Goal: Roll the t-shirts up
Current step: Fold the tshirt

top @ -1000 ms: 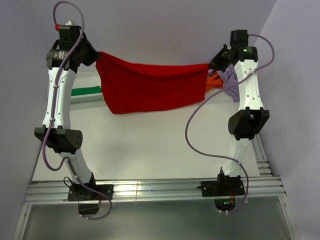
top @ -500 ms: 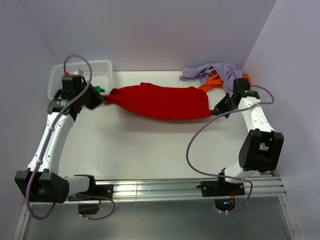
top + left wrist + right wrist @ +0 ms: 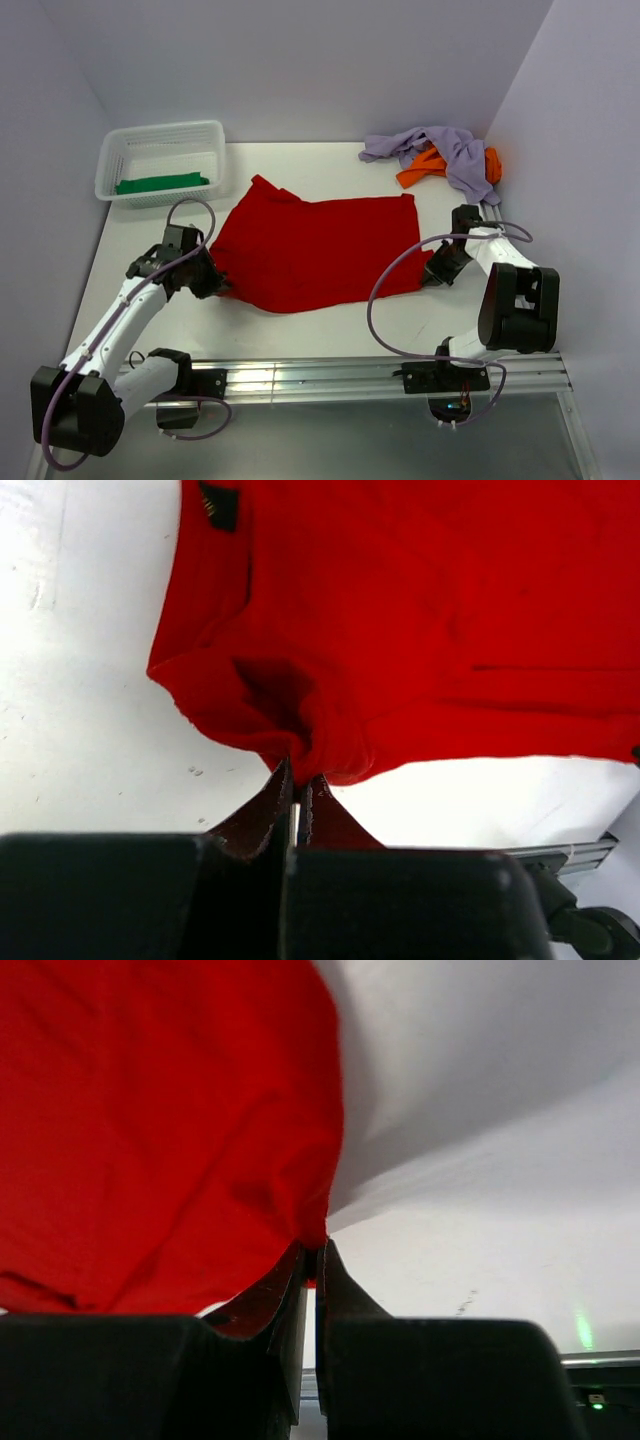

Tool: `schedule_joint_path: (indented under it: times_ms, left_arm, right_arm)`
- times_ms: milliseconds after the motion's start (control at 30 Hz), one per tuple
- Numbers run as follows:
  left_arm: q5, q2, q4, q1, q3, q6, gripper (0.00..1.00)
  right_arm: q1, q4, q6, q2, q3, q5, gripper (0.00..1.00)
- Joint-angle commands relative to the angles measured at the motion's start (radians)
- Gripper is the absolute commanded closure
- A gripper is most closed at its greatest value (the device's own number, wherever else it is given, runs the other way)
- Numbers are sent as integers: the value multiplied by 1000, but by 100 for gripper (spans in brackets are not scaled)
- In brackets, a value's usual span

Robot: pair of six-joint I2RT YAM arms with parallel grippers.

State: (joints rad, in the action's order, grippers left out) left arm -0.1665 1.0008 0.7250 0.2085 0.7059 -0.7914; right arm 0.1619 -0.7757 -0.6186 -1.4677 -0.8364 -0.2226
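The red t-shirt (image 3: 320, 250) lies partly on the white table, spread wide side to side, its near edge still held up. My left gripper (image 3: 215, 283) is shut on its near left corner (image 3: 300, 750). On the other side my right gripper (image 3: 432, 272) is shut on the near right corner (image 3: 318, 1232). A green t-shirt (image 3: 160, 183) lies in the white mesh basket (image 3: 125, 150) at the back left. An orange t-shirt (image 3: 420, 170) and a pale lavender t-shirt (image 3: 450, 150) lie bunched together at the back right.
The basket stands against the left wall. The back wall and the right wall close in the table. An aluminium rail (image 3: 300, 378) with both arm bases runs along the near edge. A purple cable (image 3: 385, 290) loops over the table by the right arm.
Both arms have swung down and toward the near edge, carrying the red t-shirt from hanging stretched in the air to lying partly on the table.
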Motion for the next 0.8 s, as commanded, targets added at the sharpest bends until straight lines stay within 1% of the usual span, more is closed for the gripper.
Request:
schedule_joint_path:
  times_ms: [0,133,233,433,500,533,567,600,633,667,700,733,767]
  left_arm:
    - [70,33,36,15,26,-42,100]
    - [119,45,93,19,26,-52,100]
    - [130,53,116,19,17,-57,100]
    - [136,70,165,20,4,-52,100]
    - [131,65,181,20,3,-52,99]
    - [121,62,186,20,4,-52,97]
    - [108,61,191,20,3,-51,90]
    - [101,53,203,22,3,-48,85]
    - [96,52,211,23,7,-49,77]
    - [94,45,221,25,18,-48,63]
    - [104,41,238,28,30,-49,59]
    - [114,30,273,29,46,-49,50]
    - [130,27,286,29,82,-42,31]
  right_arm:
    - [4,-5,25,70,32,66,100]
    - [4,-31,22,121,71,107,100]
    - [4,-42,22,145,97,143,100]
    - [-4,-91,19,178,89,177,100]
    - [-13,-115,10,187,88,190,91]
    - [-18,-126,2,196,86,204,76]
    - [-18,-129,3,204,89,206,68]
    - [-18,-143,0,211,85,215,52]
    - [-18,-154,-4,217,83,221,48]
    - [-18,-157,5,224,76,221,47]
    - [-16,-175,2,230,65,244,47]
    - [-18,-180,0,243,53,256,46]
    - [-16,-188,2,251,25,265,46]
